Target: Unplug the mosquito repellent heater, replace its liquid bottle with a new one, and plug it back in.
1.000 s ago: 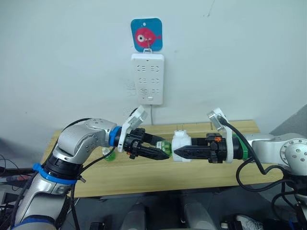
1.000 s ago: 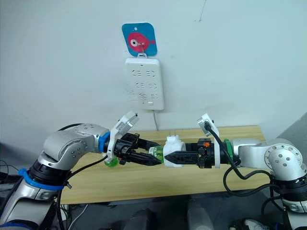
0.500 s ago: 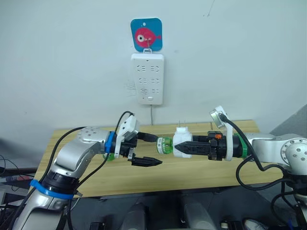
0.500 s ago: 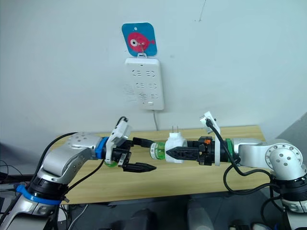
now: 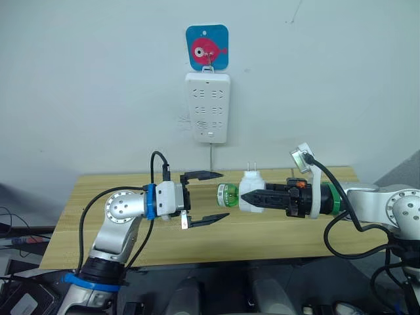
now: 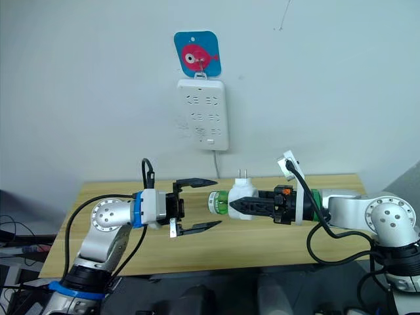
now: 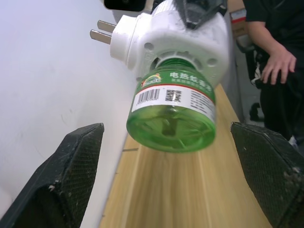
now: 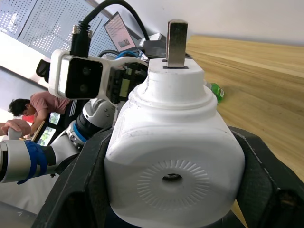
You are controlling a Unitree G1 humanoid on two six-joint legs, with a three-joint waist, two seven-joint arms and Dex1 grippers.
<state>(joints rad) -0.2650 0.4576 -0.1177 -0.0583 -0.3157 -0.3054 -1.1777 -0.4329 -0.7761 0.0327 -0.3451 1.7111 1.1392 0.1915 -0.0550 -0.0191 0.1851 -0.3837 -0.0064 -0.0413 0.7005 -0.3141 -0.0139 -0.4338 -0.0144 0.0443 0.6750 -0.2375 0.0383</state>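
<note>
The mosquito repellent heater (image 5: 251,189) is a small white unit held above the table with its two plug prongs pointing up. My right gripper (image 5: 245,197) is shut on it from the right. A green liquid bottle (image 5: 226,195) with a printed label (image 7: 173,94) sticks out of the heater's left side, screwed into it. My left gripper (image 5: 225,194) is open, one finger (image 5: 202,175) above and one below. The bottle's free end lies level with its fingertips without touching them.
A white power strip (image 5: 208,107) hangs on the wall under a blue fish hook (image 5: 207,47), above the back edge of the wooden table (image 5: 282,231). A small green object (image 8: 216,91) lies on the table. A person (image 7: 278,57) sits beyond the table's end.
My left gripper has let go of the bottle, opened wide and drawn back to the left. The right gripper still holds the heater with its prongs pointing up.
</note>
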